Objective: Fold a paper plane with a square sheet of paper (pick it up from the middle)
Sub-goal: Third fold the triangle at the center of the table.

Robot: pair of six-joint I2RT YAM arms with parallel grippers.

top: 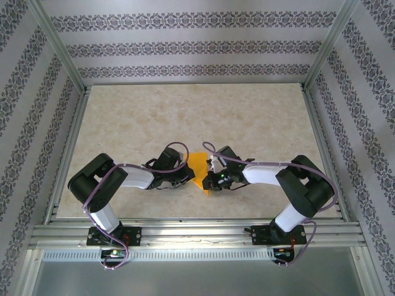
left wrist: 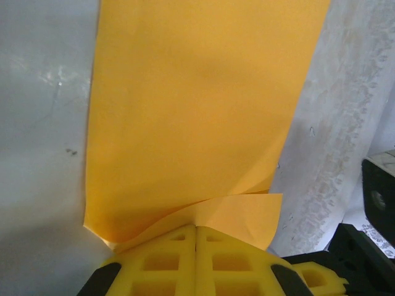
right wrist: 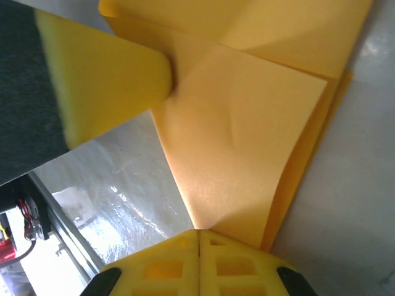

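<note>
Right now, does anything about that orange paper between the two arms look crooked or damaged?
No tear shows. The orange paper is pinched by the left gripper and the right gripper, both shut. Beside the left gripper's tips a loose flap curls over, so it looks rumpled there.

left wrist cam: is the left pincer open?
No, the left pincer has its yellow fingers pressed together, clamping the lower edge of the orange paper.
</note>
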